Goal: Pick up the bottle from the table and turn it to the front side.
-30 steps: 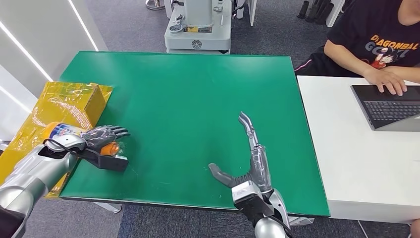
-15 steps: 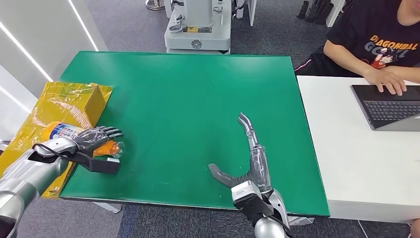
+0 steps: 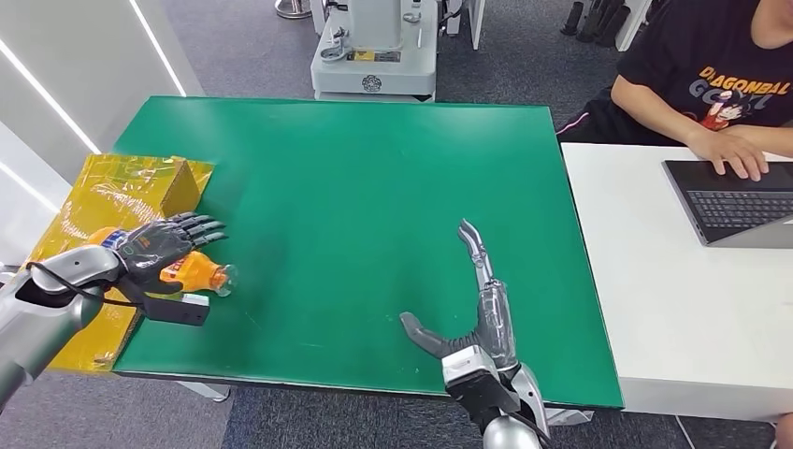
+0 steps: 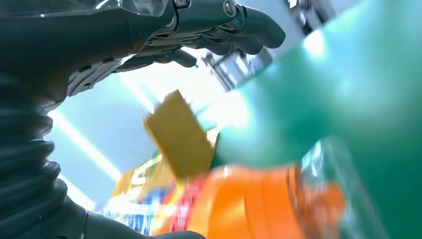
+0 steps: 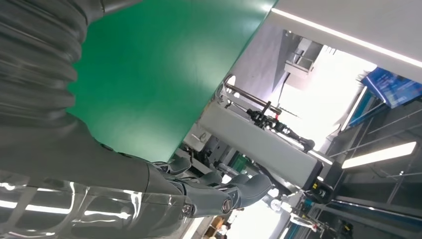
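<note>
1. My left hand sits over the bottle at the left edge of the green table. The dark fingers reach across the top of the bottle and the thumb lies beneath it, toward me. In the left wrist view the fingers arch clear above the orange body; I cannot tell whether the hand actually clamps the bottle.

2. The bottle lies on its side, cap end pointing toward the table's middle, base end over the yellow wrapping.

3. My right hand hovers over the near right part of the table, fingers spread straight ahead, thumb out to the left, holding nothing.

4. Change from one second ago: my left hand has lifted and turned, so its fingers now point further away from me. More of the bottle's orange body is exposed. My right hand has barely moved.

5. Edges and room: the bottle is close to the near-left corner, with the table's left edge just beside it. A yellow box stands directly beyond it. The centre and far half of the green surface are open.

6. To the right, a white table abuts the green one. A person sits at it with a hand on a laptop. A grey machine stands beyond the far edge.
</note>
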Robot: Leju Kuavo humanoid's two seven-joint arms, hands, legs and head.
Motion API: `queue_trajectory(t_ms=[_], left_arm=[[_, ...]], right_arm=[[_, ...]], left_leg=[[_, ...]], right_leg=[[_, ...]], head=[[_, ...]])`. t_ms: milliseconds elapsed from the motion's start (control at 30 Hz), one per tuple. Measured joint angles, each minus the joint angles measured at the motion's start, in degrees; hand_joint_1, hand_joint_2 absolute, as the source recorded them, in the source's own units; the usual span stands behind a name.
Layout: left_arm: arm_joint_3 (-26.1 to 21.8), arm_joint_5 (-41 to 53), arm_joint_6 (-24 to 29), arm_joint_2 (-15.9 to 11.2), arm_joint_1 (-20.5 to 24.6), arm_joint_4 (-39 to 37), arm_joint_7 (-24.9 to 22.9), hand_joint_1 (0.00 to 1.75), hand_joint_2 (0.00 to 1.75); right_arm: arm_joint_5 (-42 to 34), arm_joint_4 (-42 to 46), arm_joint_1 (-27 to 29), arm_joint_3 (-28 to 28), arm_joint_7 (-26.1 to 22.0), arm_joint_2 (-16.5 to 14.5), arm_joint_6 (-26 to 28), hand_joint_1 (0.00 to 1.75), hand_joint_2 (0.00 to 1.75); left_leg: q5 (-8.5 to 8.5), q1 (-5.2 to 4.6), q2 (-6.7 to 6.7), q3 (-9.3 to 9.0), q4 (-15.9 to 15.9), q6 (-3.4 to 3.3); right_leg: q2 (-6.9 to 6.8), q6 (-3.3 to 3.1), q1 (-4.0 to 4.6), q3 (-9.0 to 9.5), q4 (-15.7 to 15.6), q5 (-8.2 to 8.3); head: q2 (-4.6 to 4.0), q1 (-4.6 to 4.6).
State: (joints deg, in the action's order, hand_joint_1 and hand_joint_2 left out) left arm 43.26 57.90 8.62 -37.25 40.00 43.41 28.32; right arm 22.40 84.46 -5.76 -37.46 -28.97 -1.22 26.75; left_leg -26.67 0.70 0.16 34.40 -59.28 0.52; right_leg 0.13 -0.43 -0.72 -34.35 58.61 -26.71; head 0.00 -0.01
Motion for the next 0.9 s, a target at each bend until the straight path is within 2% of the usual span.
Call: queue_trajectory(t_ms=[200, 267, 367, 467, 633, 700, 767, 833, 900], left_arm=[[-3.03, -3.86, 3.24, -0.17, -0.96, 7.68, 0.16, 0.00, 1.75], [-5.35, -7.25, 5.62, 0.70, -2.23, 10.25, 1.32, 0.00, 1.75], [-9.26, -13.37, 8.72, 3.36, -4.25, 13.13, 4.18, 0.00, 1.75], [-12.94, -21.61, 9.91, 7.86, -6.41, 15.00, 7.48, 0.00, 1.75], [-18.59, -40.13, 7.15, 17.96, -10.89, 17.95, 9.37, 0.00, 1.75], [-20.28, -50.23, 3.05, 22.20, -12.91, 19.42, 8.57, 0.00, 1.75], [-21.64, -63.13, -2.74, 25.96, -14.85, 20.85, 5.66, 0.00, 1.75], [-22.54, -73.70, -7.34, 28.94, -16.68, 22.20, 2.35, 0.00, 1.75], [-22.87, -78.52, -8.98, 30.93, -18.07, 23.32, 1.08, 0.00, 1.75]], right_arm=[[1.44, 1.21, 1.46, 0.78, 0.51, -0.06, 0.33, 0.00, 1.75], [2.13, 1.77, 1.96, 1.19, 0.98, -0.25, 0.24, 0.00, 1.75], [2.86, 2.57, 2.52, 1.68, 1.28, -0.57, 0.00, 0.00, 1.75], [3.24, 3.30, 3.04, 2.13, 1.33, -0.85, -0.15, 0.00, 1.75], [3.17, 4.14, 3.54, 2.83, 0.74, -0.94, -0.20, 0.00, 1.75], [2.55, 4.20, 3.62, 2.90, -0.02, -0.94, 0.13, 0.00, 1.75], [1.43, 4.19, 3.66, 2.92, -1.02, -0.94, 0.89, 0.00, 1.75], [0.35, 4.13, 3.66, 2.93, -1.90, -0.94, 1.71, 0.00, 1.75], [-0.27, 4.09, 3.65, 2.93, -2.33, -0.93, 2.25, 0.00, 1.75]], left_leg=[[0.00, -0.01, 0.01, -0.01, -0.01, 0.00], [0.00, -0.01, 0.00, -0.01, -0.01, 0.00], [0.00, -0.02, -0.01, -0.01, -0.01, 0.00], [-0.01, -0.04, -0.03, -0.01, -0.01, 0.00], [-0.03, -0.07, -0.04, 0.00, -0.04, -0.03], [-0.03, -0.07, -0.04, 0.00, -0.05, -0.04], [-0.04, -0.07, -0.05, 0.01, -0.06, -0.04], [-0.06, -0.07, -0.05, 0.02, -0.06, -0.04], [-0.06, -0.06, -0.05, 0.03, -0.05, -0.04]], right_leg=[[0.01, 0.00, -0.01, 0.01, -0.01, 0.00], [0.00, 0.00, -0.01, 0.00, -0.02, 0.00], [-0.01, 0.00, -0.02, 0.00, -0.03, 0.00], [-0.03, 0.00, -0.03, 0.02, -0.05, 0.00], [-0.05, 0.02, -0.06, 0.06, -0.07, 0.01], [-0.05, 0.02, -0.07, 0.07, -0.09, 0.01], [-0.06, 0.02, -0.07, 0.07, -0.11, 0.01], [-0.06, 0.02, -0.07, 0.06, -0.11, 0.01], [-0.06, 0.02, -0.06, 0.06, -0.10, 0.00]], head=[[0.00, -0.01], [0.00, -0.01], [0.00, -0.01], [0.00, -0.01], [0.00, 0.01], [0.00, 0.00], [0.00, 0.00], [0.00, -0.01], [0.00, -0.01]])
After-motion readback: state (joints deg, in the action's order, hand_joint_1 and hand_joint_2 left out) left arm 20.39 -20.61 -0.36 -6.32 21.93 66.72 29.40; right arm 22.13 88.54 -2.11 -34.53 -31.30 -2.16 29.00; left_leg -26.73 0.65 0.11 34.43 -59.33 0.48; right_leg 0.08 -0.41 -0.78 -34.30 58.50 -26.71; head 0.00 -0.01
